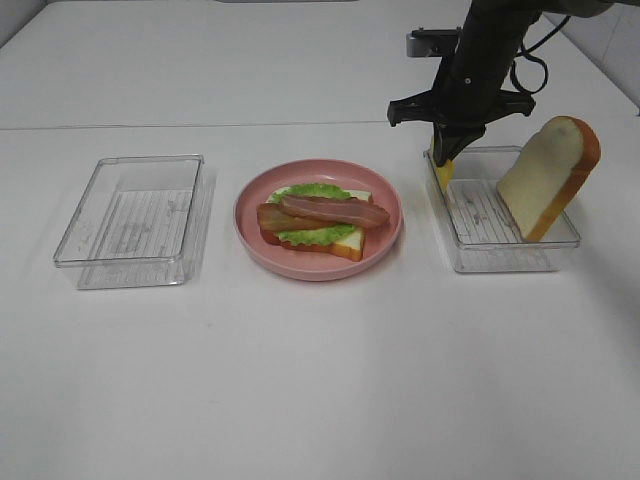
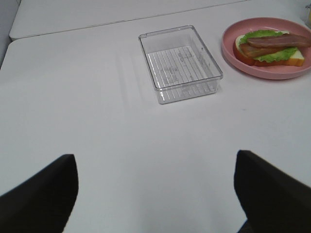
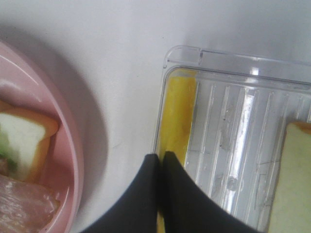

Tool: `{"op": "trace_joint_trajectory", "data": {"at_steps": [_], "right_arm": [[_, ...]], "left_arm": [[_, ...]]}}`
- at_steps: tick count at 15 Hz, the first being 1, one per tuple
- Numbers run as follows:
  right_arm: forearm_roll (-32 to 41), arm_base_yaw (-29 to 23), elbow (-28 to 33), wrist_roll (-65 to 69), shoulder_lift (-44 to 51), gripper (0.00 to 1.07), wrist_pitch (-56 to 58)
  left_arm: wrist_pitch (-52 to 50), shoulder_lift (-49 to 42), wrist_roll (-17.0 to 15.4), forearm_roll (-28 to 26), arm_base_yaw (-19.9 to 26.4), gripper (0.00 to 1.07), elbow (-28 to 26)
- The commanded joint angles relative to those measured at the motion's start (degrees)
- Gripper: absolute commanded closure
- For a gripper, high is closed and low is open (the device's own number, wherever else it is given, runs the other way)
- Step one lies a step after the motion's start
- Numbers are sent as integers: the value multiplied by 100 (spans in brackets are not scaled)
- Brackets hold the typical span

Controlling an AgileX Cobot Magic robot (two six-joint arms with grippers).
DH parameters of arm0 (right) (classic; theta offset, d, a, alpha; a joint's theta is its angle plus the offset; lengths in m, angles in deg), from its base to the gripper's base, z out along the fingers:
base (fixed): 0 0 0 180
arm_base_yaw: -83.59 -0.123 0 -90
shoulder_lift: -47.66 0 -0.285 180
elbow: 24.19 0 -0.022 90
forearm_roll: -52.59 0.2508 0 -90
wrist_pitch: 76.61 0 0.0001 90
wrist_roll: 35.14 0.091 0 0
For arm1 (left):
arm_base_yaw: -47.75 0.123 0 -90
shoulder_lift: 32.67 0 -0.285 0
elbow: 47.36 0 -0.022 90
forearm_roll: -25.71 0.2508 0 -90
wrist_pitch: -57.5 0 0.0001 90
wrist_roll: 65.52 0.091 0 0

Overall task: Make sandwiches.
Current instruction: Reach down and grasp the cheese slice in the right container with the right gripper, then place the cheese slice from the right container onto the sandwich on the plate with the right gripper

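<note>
Cheese slice (image 3: 179, 111) on edge at tray (image 3: 233, 54) wall — clamped between right gripper (image 3: 161, 156) fingers (image 3: 145, 194)

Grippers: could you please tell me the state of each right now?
Left gripper: open, empty.
Right gripper: closed on the cheese.

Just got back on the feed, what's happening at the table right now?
The right gripper is down in the right-hand tray, pinched shut on the yellow cheese slice. A spare bread slice leans in that tray. On the pink plate sits an open sandwich: bread, lettuce, bacon, no cheese yet. The left gripper hangs open over the table, holding nothing.
</note>
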Motion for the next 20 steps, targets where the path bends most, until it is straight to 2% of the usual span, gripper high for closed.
{"op": "trace_joint_trajectory", "data": {"at_steps": [1,7,10,11,14,20], "right_arm": [[-23,17,-40,-40,86,107,120],[264,17,-40,-109,1026,107,258],[1197,17,-40,-584,1415,107,493],[2068,6,-40,-871,1455,107,825],[3065,-115,218,-1358,1392,107,928],[3197,-859,435,-1404,963,107,275]], "left_arm": [[-40,-115,0,-29,6,24,29],[-40,-115,0,-29,6,24,29],[-40,-115,0,-29,6,24,29],[-40,-115,0,-29,6,24,29],[-40,-115,0,-29,6,24,29],[-40,-115,0,-29,6,24,29]]}}
